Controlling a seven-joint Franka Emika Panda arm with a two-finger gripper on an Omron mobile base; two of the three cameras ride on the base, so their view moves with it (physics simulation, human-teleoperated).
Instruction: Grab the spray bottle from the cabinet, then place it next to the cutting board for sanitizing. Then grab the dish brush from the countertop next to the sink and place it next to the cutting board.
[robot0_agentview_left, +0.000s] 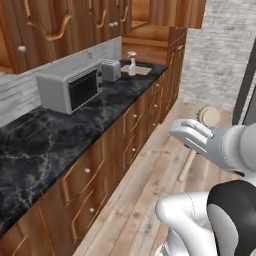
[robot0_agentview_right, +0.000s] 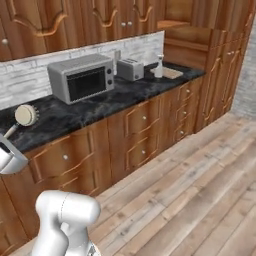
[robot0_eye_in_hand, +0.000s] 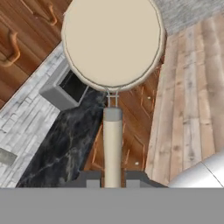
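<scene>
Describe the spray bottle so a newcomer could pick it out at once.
Follow the black marble countertop past the grey microwave and the toaster to its far end. The spray bottle stands upright there beside the light-wood cutting board, slim, pale, with a trigger head.

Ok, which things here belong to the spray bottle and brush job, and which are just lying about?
Part of the job:
- dish brush, held in the shut gripper
- spray bottle, standing by the cutting board
- countertop
- cabinet

Just lying about:
- microwave
- toaster
</scene>
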